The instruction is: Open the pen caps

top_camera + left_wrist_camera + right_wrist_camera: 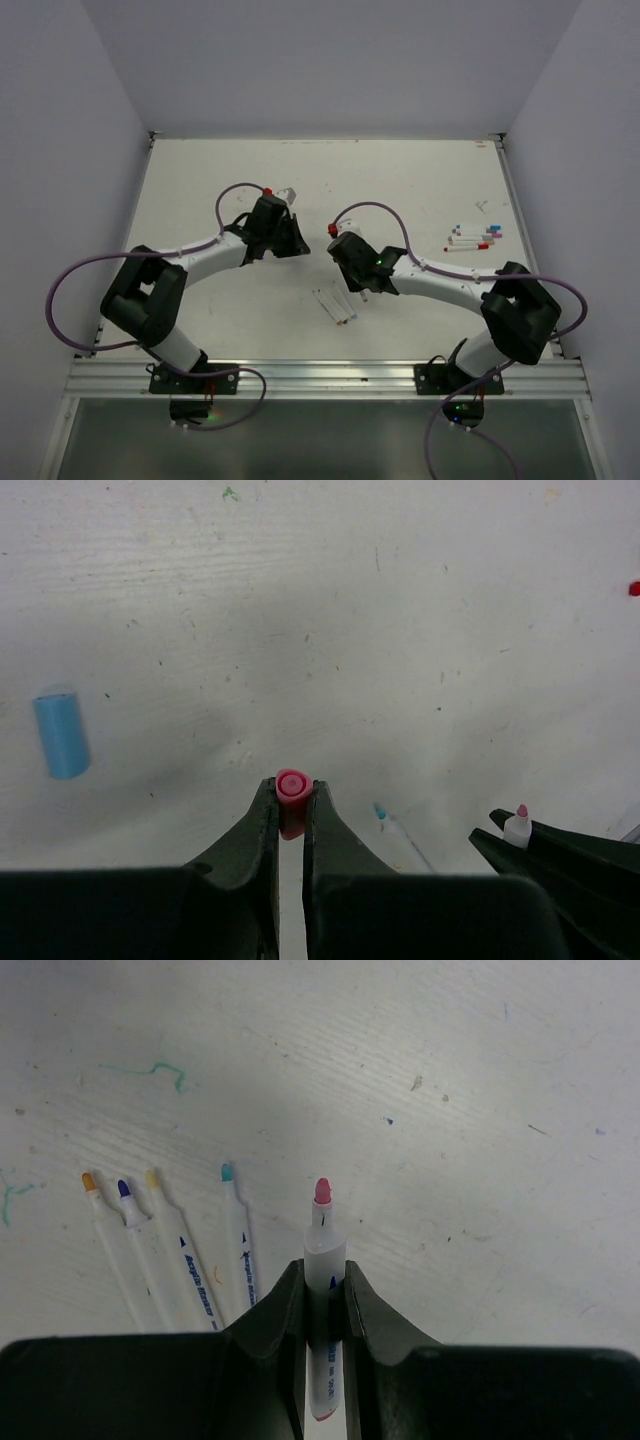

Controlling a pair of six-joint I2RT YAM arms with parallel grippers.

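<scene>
A: Where is the pink cap [291, 783] sitting?
B: Bottom centre of the left wrist view; the left gripper [292, 800] is clenching it.
A: And the right gripper [324, 1268]?
B: It is grasping a pink-tipped pen [324, 1240] at bottom centre, 4 uncapped pens [188, 1265] lying lower left on the tabletop [450, 1080].

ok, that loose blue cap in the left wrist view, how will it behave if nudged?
I cannot tell whether the blue cap lies on its side or stands on end on the table. On its side, a round cylinder like that probably rolls. On end, it likely tips, then rolls. It is small plastic, so probably very light and easily flicked away.
</scene>
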